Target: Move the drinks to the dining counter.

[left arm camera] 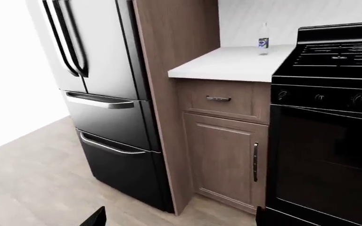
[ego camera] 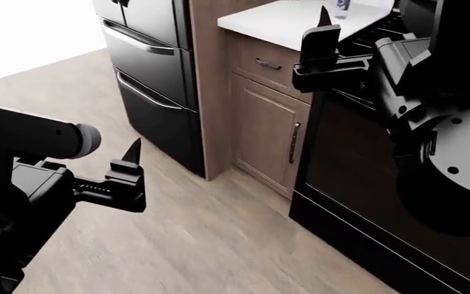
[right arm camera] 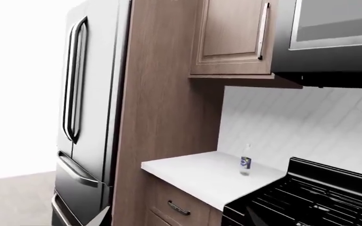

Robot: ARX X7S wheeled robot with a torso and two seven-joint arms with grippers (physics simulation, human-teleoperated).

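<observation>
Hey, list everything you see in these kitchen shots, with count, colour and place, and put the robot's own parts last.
bottle: one, clear with a blue label, upright on the worktop near the stove
worktop: one, white, between the wood panel and the stove
fridge: one, dark steel, left of the wood panel
base cabinet: one, brown wood, drawer above door, under the worktop
stove: one, black, right of the cabinet
wall cabinet: one, brown wood, above the worktop
floor: light wood
left gripper: black, low over the floor
right gripper: black, raised before the stove

Clear blue-labelled bottle, upright on worktop
</observation>
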